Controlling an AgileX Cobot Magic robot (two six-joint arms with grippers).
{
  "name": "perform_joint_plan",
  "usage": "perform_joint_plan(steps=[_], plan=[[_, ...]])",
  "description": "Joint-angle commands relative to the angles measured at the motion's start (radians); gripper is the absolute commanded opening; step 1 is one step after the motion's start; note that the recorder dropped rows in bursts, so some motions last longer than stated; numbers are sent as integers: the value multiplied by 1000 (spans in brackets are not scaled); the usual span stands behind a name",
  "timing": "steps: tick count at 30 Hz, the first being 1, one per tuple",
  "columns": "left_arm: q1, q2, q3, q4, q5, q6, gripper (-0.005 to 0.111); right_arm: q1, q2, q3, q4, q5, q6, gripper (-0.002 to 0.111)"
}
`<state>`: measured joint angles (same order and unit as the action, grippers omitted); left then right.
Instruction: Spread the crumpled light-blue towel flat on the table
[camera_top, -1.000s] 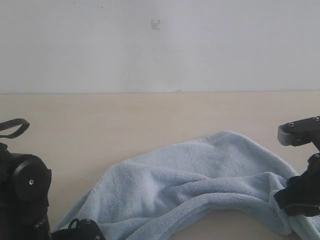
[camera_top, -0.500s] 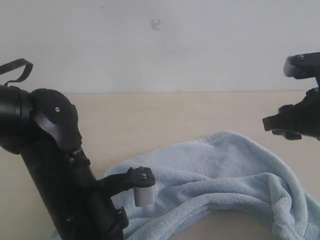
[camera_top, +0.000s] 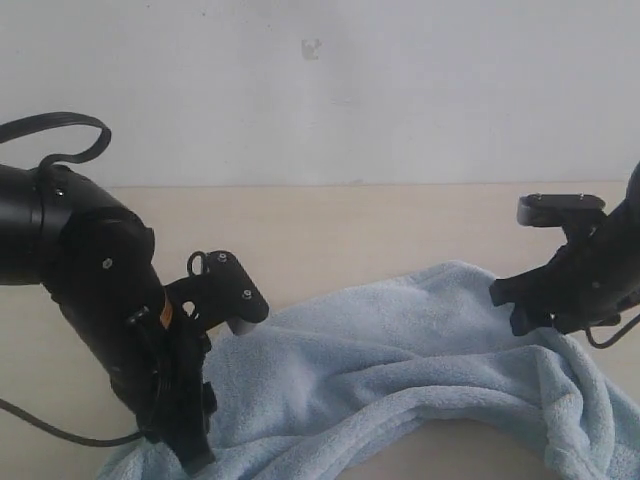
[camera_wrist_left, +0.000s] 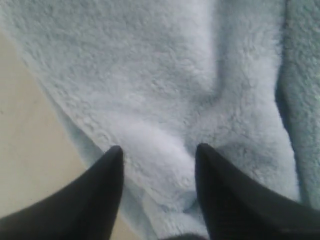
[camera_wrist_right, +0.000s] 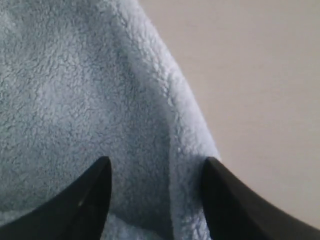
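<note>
Pale blue terry fills most of what we see. The towel (camera_top: 400, 350) lies bunched on the table (camera_top: 330, 225), with a hump in its middle and a thick rolled fold along one long side, so it is far from flat.

The left gripper (camera_wrist_left: 158, 147) hangs over the towel's left end, just inside its border, with bare table showing beside the cloth. Its jaws stand apart and a soft ridge of pile rises between them, but we see no cloth pinched.

The right gripper (camera_wrist_right: 156, 160) hangs over the towel's right end, where the border curves. Its jaws are wide and straddle the edge fold, and as far as we can tell they hold nothing.

We think each arm is placed at an opposite end for a reason. If both close on the border there, they can pull away from each other and draw the folds out.
</note>
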<state>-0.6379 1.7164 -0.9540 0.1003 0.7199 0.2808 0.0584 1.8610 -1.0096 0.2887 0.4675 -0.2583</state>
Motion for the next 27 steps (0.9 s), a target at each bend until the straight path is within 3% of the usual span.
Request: perform_joint_plan(steps=[1,3,6,7,8,12,13,17,21,27], plan=[[17,7,-5,39,-150,-28,64,0,36,-10,38,-97,-56,52],[29,14,-5,47,-200,-30,64,0,34,-10,38,-101,-58,49],[54,17,-5,47,-227,-59,59,0,23,-10,36,-74,-78,20],[60,17,-5,47,-227,-85,54,0,18,-10,36,-62,-99,6],[63,17,-5,47,-220,-109,48,0,12,-10,36,-51,-105,0],[70,15,-5,127,-216,-108,9,2,-46,-10,74,53,-86,1],[70,15,-5,155,-216,-108,4,10,-68,-10,88,100,-92,1],[70,15,-5,177,-214,-159,4,81,-153,-10,90,252,-99,1],[70,15,-5,177,-192,-161,4,225,-176,-1,80,360,-138,1],[70,12,-5,177,-196,-161,4,383,-123,121,75,261,-238,5]])
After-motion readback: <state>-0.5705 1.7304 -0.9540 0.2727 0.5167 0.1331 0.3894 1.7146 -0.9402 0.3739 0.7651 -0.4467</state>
